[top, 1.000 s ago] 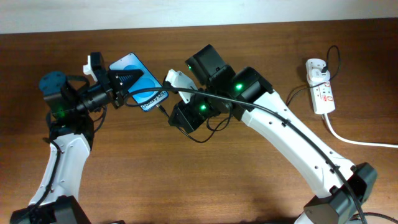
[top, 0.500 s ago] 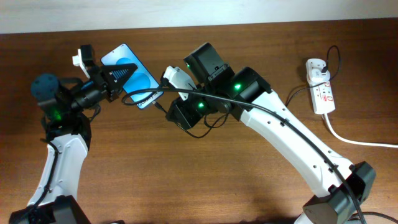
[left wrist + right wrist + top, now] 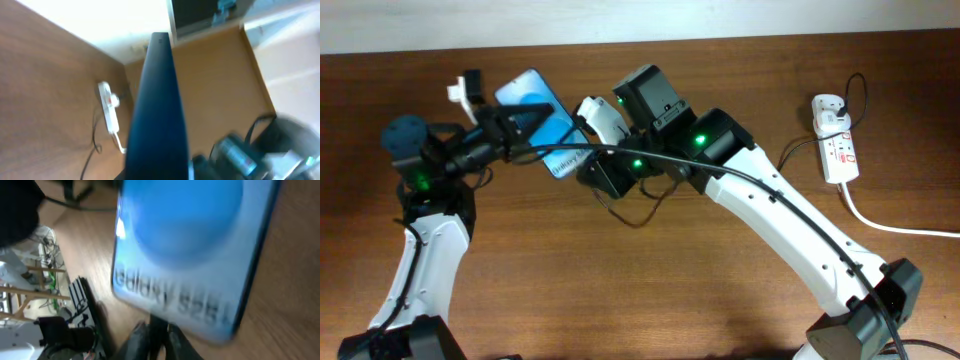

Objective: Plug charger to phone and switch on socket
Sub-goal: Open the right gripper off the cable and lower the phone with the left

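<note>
Blue-screened, the phone [image 3: 554, 137] hangs above the table's [image 3: 620, 300] left half, clamped between the left gripper's [image 3: 525, 122] fingers. Its long axis slants down-right, so its bottom edge faces the right gripper [image 3: 156, 339]. That claw sits just beside this edge, apparently opening around the charger [image 3: 159, 329] plug. The coming push, I judge, runs along the phone's length.
</note>
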Robot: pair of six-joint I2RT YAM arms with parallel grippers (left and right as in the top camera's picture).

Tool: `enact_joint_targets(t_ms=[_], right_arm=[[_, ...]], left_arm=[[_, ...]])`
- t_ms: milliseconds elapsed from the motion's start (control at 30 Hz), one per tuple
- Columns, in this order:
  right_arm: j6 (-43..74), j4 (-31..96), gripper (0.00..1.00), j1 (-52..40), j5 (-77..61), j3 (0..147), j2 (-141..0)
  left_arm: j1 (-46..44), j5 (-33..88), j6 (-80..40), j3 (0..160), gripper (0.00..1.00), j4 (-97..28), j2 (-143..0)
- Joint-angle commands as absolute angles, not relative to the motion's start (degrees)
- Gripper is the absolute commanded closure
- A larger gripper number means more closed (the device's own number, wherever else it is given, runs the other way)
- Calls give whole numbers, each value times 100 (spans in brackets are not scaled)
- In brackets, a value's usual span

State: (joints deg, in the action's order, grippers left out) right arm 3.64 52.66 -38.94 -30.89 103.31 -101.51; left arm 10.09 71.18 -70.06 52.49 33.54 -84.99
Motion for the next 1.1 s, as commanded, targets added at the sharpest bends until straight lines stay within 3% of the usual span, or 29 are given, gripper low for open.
enact_joint_targets(t_ms=[0,67,233,300,367,567,967,1067], right_arm=[[349,5424,79,-3905,-3076,10444,-10175],[349,5684,61,-3905,-3074,10444,-10175],[351,6396,60,-3913,-2812,10442,-10175],[349,6410,64,-4003,-2615,10442,-10175],[351,6320,75,-4130,-2388,10442,-10175],[351,5780,96,-4198,-1874,10442,-10175],[353,4790,96,-4200,-1883,10451,-10173],[353,4956,86,-4204,-1881,10451,-10173]], left_arm=[[792,7489,-6731,5290,100,3382,-8442],[792,7303,-6600,5290,100,3382,-8442],[792,6772,-6565,5290,100,3382,-8444],[792,6746,-6565,5290,100,3380,-8444],[792,6792,-6565,5290,100,3380,-8444],[792,7349,-6488,5290,100,3380,-8444],[464,8082,-6455,5290,100,3380,-8442],[464,8062,-6455,5290,100,3380,-8444]])
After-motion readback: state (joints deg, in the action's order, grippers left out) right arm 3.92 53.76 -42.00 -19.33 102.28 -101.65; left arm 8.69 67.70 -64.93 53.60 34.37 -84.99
